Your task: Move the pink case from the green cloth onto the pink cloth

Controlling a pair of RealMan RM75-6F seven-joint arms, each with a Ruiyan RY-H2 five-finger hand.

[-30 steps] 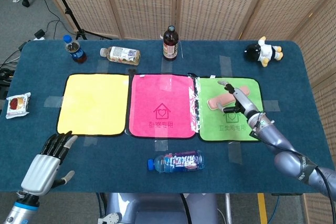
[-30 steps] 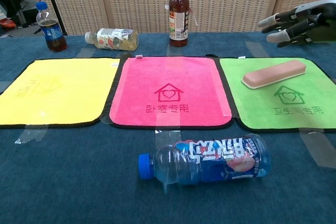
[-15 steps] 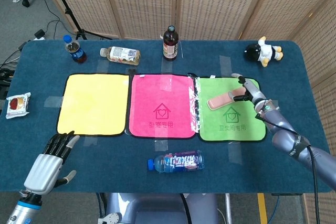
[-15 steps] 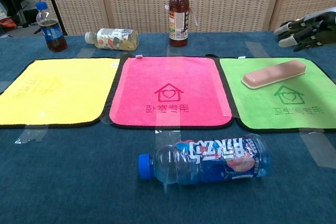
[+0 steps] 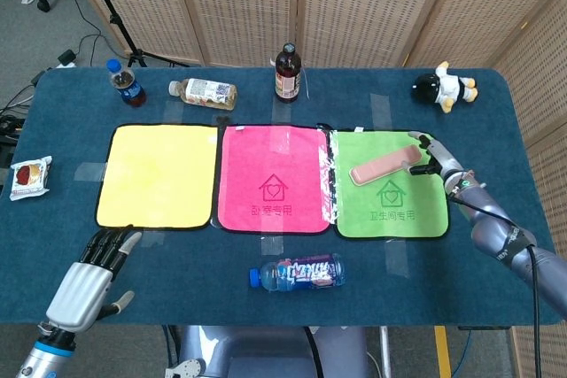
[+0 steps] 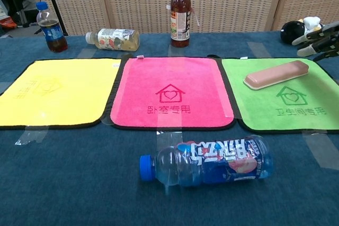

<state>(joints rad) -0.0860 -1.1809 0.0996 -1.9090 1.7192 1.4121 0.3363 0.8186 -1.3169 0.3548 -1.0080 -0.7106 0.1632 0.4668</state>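
The pink case (image 5: 384, 164) lay slantwise on the green cloth (image 5: 390, 204), ungrasped, the pink cloth (image 5: 273, 180) beside it bare. The right hand (image 5: 431, 156) hovered at the case's far end, fingers spread and holding nothing, likely lining up to take it from the outer side. A second before, that hand had been over the case; it had since drawn back toward the cloth's right edge, while the case stayed put. The left hand (image 5: 89, 276) hovered near the yellow cloth (image 5: 158, 174), fingers extended, empty.
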